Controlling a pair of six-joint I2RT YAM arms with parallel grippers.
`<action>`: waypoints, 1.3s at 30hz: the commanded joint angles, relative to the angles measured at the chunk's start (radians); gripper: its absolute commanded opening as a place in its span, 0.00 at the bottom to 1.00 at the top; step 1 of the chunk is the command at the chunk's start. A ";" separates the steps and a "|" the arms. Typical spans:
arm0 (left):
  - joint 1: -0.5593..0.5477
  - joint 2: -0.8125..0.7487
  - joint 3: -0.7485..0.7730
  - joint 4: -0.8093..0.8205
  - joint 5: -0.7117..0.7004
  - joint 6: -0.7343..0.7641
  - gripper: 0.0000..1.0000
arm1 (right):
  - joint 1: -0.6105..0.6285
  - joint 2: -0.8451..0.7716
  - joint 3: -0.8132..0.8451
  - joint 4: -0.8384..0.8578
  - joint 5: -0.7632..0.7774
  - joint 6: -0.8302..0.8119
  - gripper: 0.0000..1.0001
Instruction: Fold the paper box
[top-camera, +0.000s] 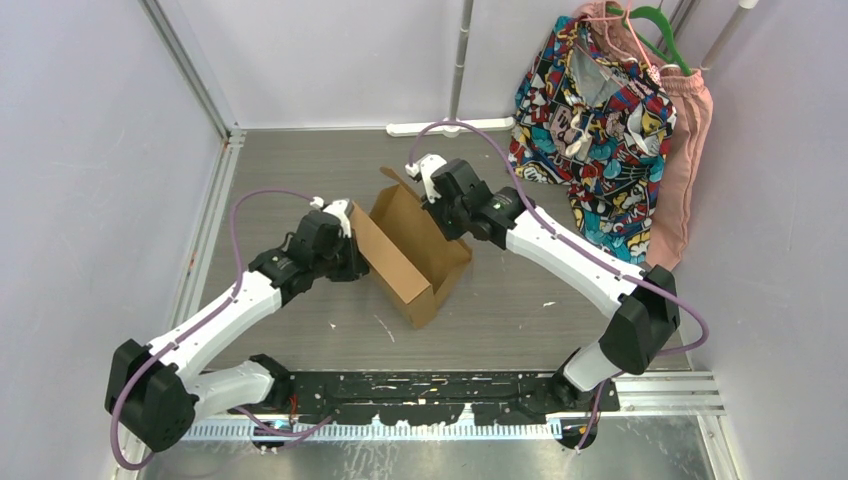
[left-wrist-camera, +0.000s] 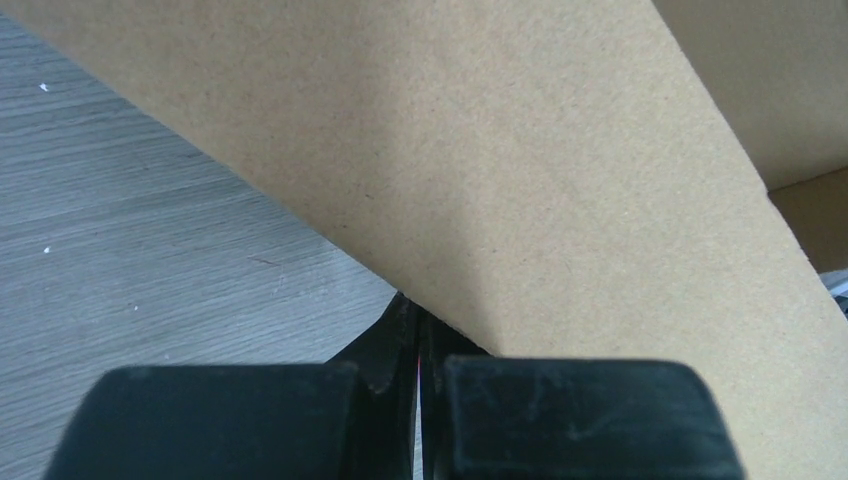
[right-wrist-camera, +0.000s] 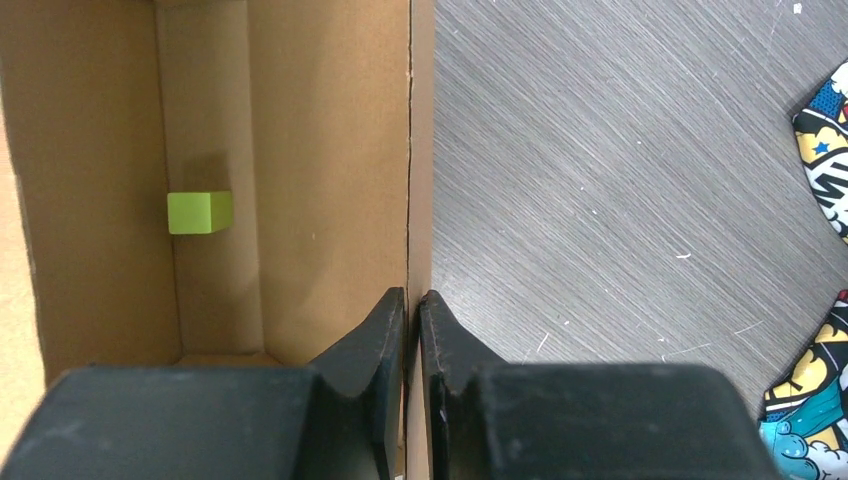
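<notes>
Right gripper: we found its jaws clamped on the right wall of the paper box of plain brown corrugated cardboard, which stood open-topped at mid-table between the arms. Left gripper: jaws together, tips at the left panel's edge. Inside lay one small lime-green cube. Beneath, grey wood-grain tabletop.

A grey wood-grain table is extending beneath and around the right hand. Pale lavender walls are enclosing it, with aluminium rails running along their lower edges. Beyond and to the right of that hand, a comic-print garment and a pink garment are hanging under a green hanger.
</notes>
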 joint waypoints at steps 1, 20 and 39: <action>-0.004 0.020 0.015 0.079 -0.013 0.006 0.00 | 0.031 -0.034 0.037 0.031 0.020 0.014 0.17; -0.004 0.088 -0.005 0.157 0.005 0.026 0.00 | 0.090 -0.057 0.055 0.045 -0.094 0.086 0.16; -0.004 0.142 -0.003 0.216 -0.006 0.017 0.00 | 0.115 -0.051 0.086 0.040 -0.234 0.168 0.16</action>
